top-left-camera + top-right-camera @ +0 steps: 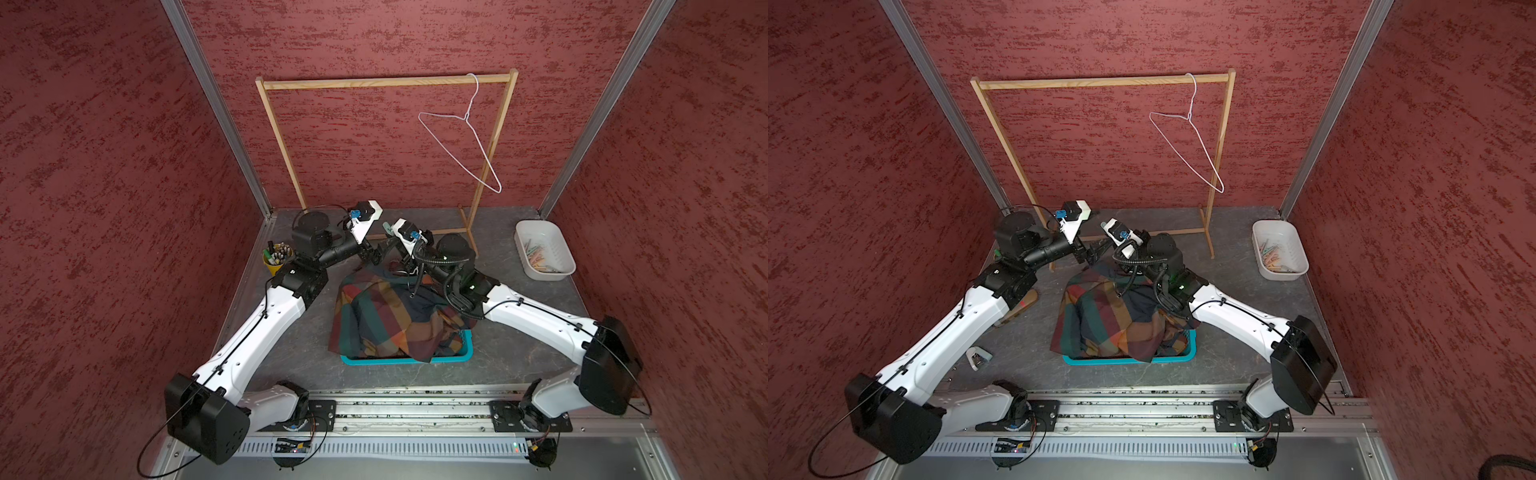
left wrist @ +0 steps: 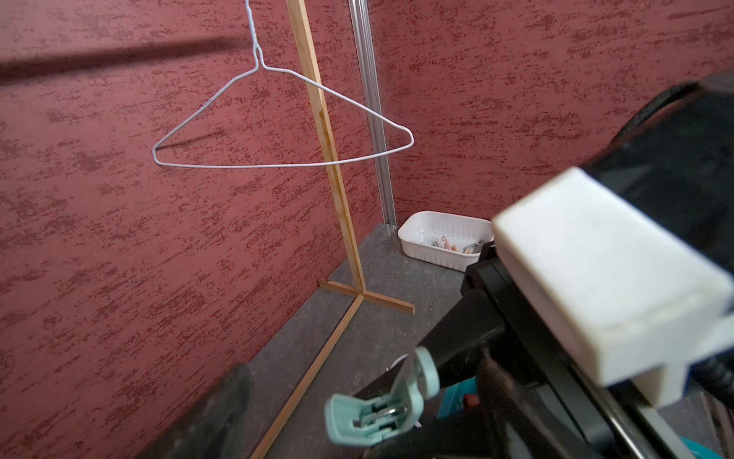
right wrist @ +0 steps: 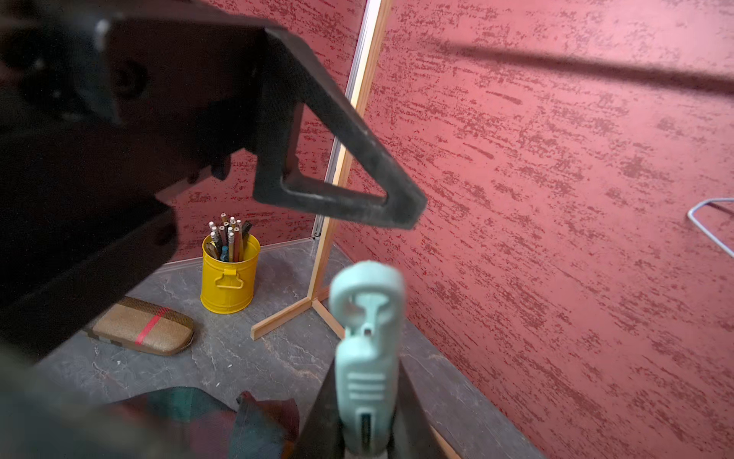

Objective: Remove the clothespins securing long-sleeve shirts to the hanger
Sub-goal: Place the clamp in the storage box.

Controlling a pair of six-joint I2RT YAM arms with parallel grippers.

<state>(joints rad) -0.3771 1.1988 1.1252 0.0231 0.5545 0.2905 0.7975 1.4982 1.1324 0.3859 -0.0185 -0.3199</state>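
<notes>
A pale mint clothespin [image 3: 367,357] sticks up from my right gripper [image 3: 365,431], which is shut on its lower end. In both top views that clothespin [image 1: 386,227] [image 1: 1104,226] is above the back of the table, where the two grippers meet. My left gripper [image 2: 365,405] is open, its blurred dark fingers [image 2: 222,413] spread either side of the clothespin [image 2: 381,401]. One left finger [image 3: 337,190] shows in the right wrist view. The plaid long-sleeve shirts [image 1: 395,316] lie heaped in a teal basket [image 1: 407,359]. The white wire hanger [image 1: 467,117] hangs bare.
The wooden rack [image 1: 386,82] stands at the back wall. A white tray [image 1: 552,274] at the back right holds several clothespins [image 1: 536,255]. A yellow pen cup [image 3: 230,278] and a brown pouch [image 3: 143,326] sit at the back left. A small white object [image 1: 978,357] lies front left.
</notes>
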